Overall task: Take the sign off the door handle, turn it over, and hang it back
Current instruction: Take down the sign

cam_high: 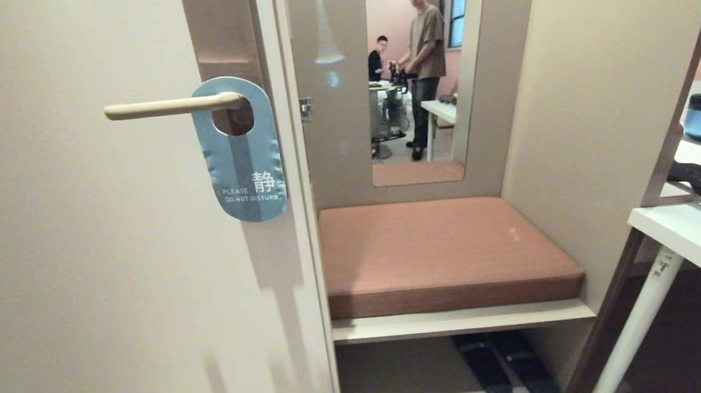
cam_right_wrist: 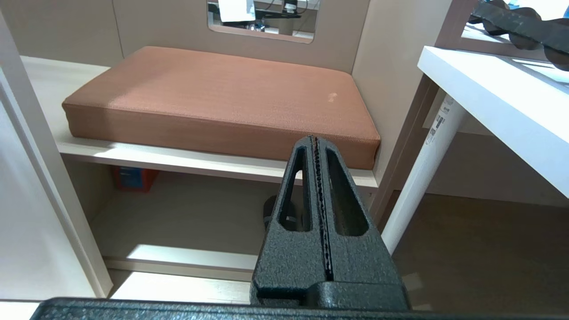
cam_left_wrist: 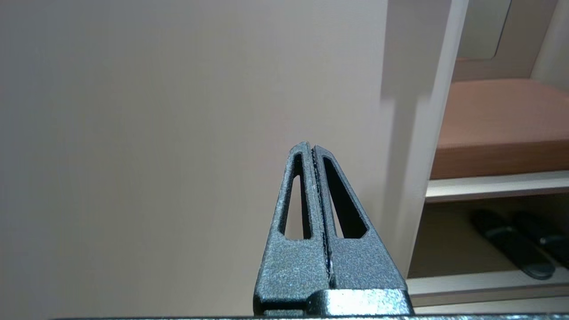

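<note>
Head view: the sign hangs blue face out on the door handle, and neither gripper shows in this view.

The cream door (cam_high: 84,270) fills the left half. The brown cushion (cam_high: 441,252) sits at about four o'clock from the sign, with dark slippers (cam_high: 504,364) on the shelf beneath it. The door handle (cam_high: 171,106) points toward nine o'clock, and the sign (cam_high: 243,161) hangs from its elbow, reading "PLEASE DO NOT DISTURB". In its wrist view the left gripper (cam_left_wrist: 312,149) has its fingers pressed together on nothing, facing bare door, the sign out of that view. The right gripper (cam_right_wrist: 316,140) is likewise closed and empty, pointing at the cushion's front edge.
</note>
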You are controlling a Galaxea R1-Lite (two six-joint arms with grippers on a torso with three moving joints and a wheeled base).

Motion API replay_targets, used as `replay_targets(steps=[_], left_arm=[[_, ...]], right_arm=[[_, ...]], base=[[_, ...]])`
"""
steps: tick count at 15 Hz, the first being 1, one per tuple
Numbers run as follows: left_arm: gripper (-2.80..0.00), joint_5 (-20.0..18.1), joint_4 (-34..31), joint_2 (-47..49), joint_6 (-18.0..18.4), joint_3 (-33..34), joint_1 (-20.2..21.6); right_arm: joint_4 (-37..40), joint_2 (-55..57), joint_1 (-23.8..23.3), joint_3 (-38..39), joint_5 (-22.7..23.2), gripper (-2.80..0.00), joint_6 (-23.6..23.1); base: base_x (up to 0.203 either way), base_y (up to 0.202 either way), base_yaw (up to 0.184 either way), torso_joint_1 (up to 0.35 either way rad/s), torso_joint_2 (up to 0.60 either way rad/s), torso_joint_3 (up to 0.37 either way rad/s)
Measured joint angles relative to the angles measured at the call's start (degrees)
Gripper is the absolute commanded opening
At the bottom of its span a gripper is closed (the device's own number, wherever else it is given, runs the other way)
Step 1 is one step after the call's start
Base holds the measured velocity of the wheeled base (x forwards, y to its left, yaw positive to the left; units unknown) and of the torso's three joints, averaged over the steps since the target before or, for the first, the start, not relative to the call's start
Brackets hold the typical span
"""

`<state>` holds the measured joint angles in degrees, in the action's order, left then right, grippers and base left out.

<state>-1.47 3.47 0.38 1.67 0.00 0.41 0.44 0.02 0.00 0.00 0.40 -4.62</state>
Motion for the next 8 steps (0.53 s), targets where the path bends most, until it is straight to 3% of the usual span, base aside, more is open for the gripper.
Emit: replay_targets(steps=[3, 8], left_arm=[[-2.80, 1.96, -1.96, -0.28, 0.04, 0.00, 0.00], [-2.80, 1.72, -3.52, -0.35, -0.10, 0.00, 0.00]], right_arm=[[0.01, 0.00, 0.00, 0.00, 0.01, -2.80, -0.01], [0.00, 0.00, 0.00, 0.00, 0.01, -2.80, 0.00]], base=[[0.000, 0.000, 0.000, 0.000, 0.00, 0.000], [0.000, 0.000, 0.000, 0.000, 0.00, 0.000]])
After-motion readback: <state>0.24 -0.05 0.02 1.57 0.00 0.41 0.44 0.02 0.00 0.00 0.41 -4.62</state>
